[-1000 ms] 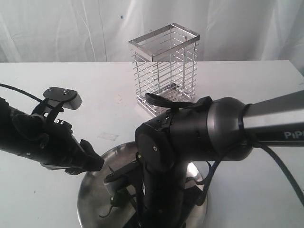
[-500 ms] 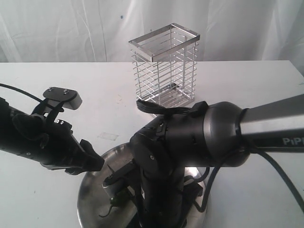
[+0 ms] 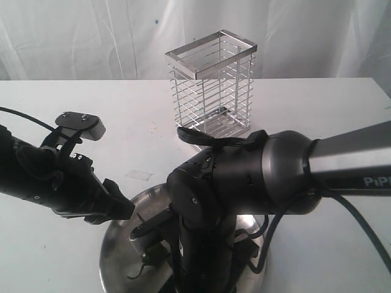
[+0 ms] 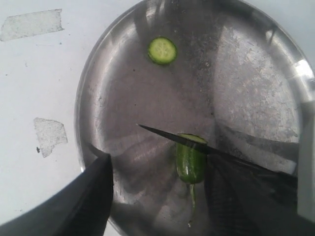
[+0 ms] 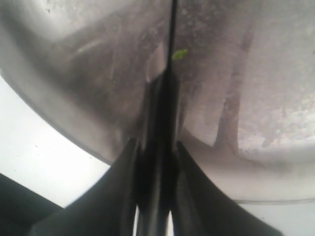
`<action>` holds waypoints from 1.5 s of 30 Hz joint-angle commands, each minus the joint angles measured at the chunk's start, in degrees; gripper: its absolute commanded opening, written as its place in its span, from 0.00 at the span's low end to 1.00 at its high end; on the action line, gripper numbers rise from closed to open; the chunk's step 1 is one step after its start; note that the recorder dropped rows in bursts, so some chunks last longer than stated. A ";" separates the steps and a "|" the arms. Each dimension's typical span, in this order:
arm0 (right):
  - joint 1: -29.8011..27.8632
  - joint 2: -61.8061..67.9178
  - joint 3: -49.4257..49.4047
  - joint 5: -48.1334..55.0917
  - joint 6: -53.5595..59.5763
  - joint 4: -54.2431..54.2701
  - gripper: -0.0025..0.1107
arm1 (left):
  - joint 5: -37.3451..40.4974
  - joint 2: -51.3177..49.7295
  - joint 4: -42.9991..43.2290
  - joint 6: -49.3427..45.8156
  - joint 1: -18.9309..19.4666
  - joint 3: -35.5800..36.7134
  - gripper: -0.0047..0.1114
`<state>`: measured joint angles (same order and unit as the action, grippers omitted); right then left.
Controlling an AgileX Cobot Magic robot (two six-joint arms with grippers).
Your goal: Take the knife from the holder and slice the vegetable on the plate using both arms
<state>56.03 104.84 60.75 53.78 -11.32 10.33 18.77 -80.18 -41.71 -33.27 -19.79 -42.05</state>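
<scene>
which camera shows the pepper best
The left wrist view: the pepper lies unobstructed on the plate, with the knife blade across its cut end. In the exterior view the right arm hides most of it; only the stem end shows. The right wrist view shows just a green speck.

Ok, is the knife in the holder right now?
No, the holder stands empty; the knife is across the vegetable on the plate.

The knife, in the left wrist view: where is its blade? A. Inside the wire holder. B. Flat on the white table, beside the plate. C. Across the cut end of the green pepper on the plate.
C: the knife crosses the vegetable at its pale cut end, over the plate.
</scene>
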 commanded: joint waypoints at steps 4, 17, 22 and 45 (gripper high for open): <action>0.20 0.88 -0.26 -0.76 0.66 0.41 0.02 | 1.18 0.54 -1.03 0.08 0.27 0.33 0.55; 0.20 1.56 -0.26 -0.76 0.76 0.63 0.02 | 1.18 0.54 -1.36 0.08 0.27 0.33 0.55; 0.20 1.56 -0.26 -0.76 0.98 0.63 0.02 | 0.88 0.54 -3.77 -1.62 0.17 0.33 0.38; 0.20 1.56 -0.26 -1.12 1.21 0.29 0.02 | 1.77 -10.04 -27.62 -28.65 0.17 0.33 0.04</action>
<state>56.03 106.40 60.75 52.90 -11.00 10.67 19.73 -89.96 -68.05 -61.32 -19.79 -42.05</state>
